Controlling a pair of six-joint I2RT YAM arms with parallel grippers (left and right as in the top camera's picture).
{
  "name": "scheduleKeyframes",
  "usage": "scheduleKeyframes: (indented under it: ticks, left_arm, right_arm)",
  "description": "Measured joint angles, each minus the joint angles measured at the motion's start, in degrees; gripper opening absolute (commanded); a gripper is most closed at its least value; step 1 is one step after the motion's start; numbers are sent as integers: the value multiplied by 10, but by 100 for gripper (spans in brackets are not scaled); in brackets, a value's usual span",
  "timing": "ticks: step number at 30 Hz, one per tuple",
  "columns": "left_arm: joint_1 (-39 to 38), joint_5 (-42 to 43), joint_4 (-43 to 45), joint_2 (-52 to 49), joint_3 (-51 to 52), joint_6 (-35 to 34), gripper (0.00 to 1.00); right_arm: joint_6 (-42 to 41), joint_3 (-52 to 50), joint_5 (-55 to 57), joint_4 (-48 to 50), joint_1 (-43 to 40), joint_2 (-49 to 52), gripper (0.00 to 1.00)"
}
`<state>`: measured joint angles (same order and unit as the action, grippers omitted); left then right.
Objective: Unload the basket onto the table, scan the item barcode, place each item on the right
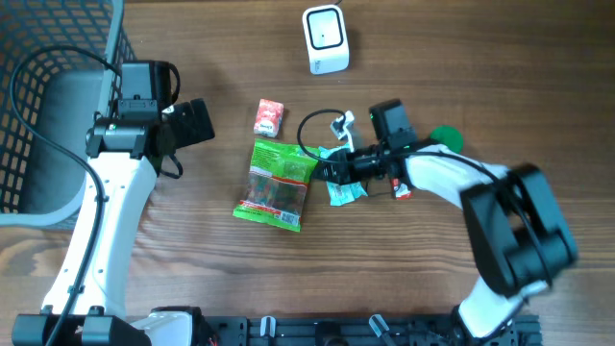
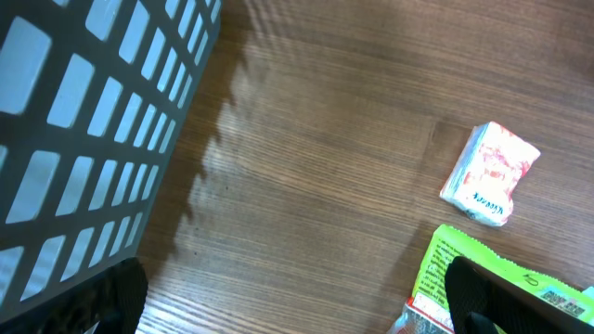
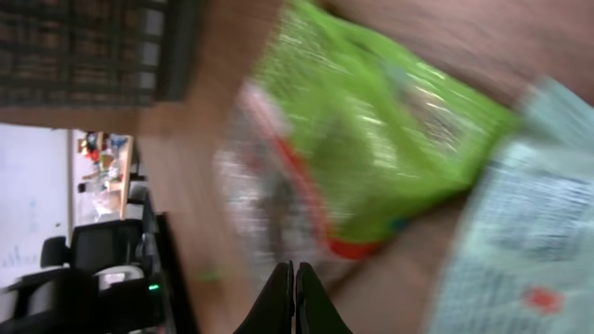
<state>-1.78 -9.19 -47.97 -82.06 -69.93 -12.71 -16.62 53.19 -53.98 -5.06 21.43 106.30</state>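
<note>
Overhead, the teal packet (image 1: 344, 190) is seen on the bench (image 1: 480, 58) beside the green bag (image 1: 279, 183). The right claw (image 1: 332, 171) is clenched at it, nothing seen pinched; the left claw (image 1: 202, 123) is spread wide. An edge should be gripped firmly and the barcode shown to the scanner (image 1: 325, 38).

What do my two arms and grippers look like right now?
Both have white links and black joint housings. A black cable runs along the left arm to the black left gripper. A second black cable loops beside the wrist of the right arm; the right gripper has slim, tapered black fingers.
</note>
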Motion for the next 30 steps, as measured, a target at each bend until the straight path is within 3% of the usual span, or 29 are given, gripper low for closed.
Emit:
scheduleKeyframes:
  ticks: [3,7,11,14,18,22,27,30]
  left_arm:
    - [0,0,0,0,0,0,100]
    - [0,0,0,0,0,0,100]
    - [0,0,0,0,0,0,100]
    - [0,0,0,0,0,0,100]
    - [0,0,0,0,0,0,100]
    - [0,0,0,0,0,0,100]
    - [0,0,0,0,0,0,100]
    - [0,0,0,0,0,0,100]
  right_arm:
    - [9,5,3,-63,-3,-80,4]
    - [51,7,63,-155,-42,-88,4]
    - [84,-22,79,-122,-59,-61,4]
    - [89,-28,61,-77,-60,18,4]
    - [9,-28,14,-49,-80,53,4]
    - [-33,-28,4,-36,-93,51,4]
    - [-24,-32,-11,-57,-92,-43,4]
    - [-21,-32,19,-80,-75,-45,4]
